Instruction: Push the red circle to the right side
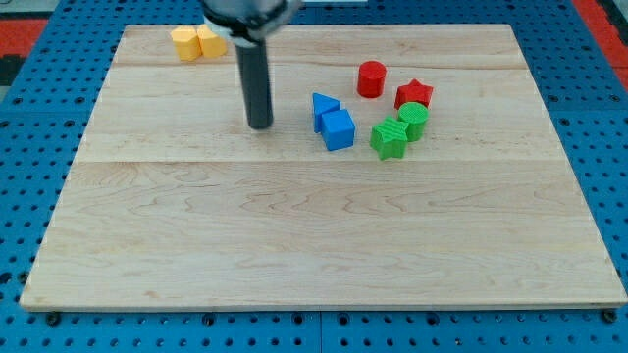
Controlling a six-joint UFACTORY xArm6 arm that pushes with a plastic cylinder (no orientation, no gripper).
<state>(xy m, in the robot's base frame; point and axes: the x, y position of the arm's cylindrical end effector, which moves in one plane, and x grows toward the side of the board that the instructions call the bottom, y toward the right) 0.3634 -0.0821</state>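
The red circle stands on the wooden board, right of centre near the view's top. A red star lies just right of it and slightly lower. My tip rests on the board well to the left of the red circle and lower, about a hand's width left of the blue blocks. It touches no block.
A blue triangle and a blue cube sit together between my tip and the red blocks. A green star and a green circle lie below the red star. Two yellow blocks sit at the top left.
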